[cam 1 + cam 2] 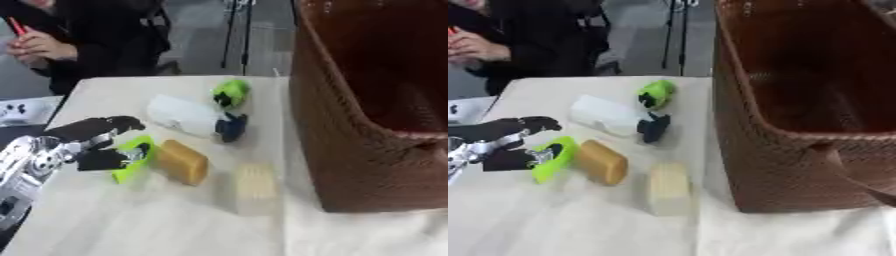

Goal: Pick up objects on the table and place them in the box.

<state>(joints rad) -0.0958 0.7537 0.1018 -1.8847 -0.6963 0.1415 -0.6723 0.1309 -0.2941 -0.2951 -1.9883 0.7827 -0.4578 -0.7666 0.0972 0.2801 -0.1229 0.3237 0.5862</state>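
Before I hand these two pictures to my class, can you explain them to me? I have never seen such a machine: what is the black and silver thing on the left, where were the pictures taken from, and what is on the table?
Both pictures come from a stereo camera in a humanoid robot's head, looking down at the same moment, so they nearly match. The black and silver thing is the robot's left hand, steered by a person. Its fingers and thumb are open above a bright green object lying on the table. The right hand does not show.

Beside it lie a tan block, a pale cream block, a white container with a dark cap, and a small green and black item. The large brown woven box on the right is where things should go.
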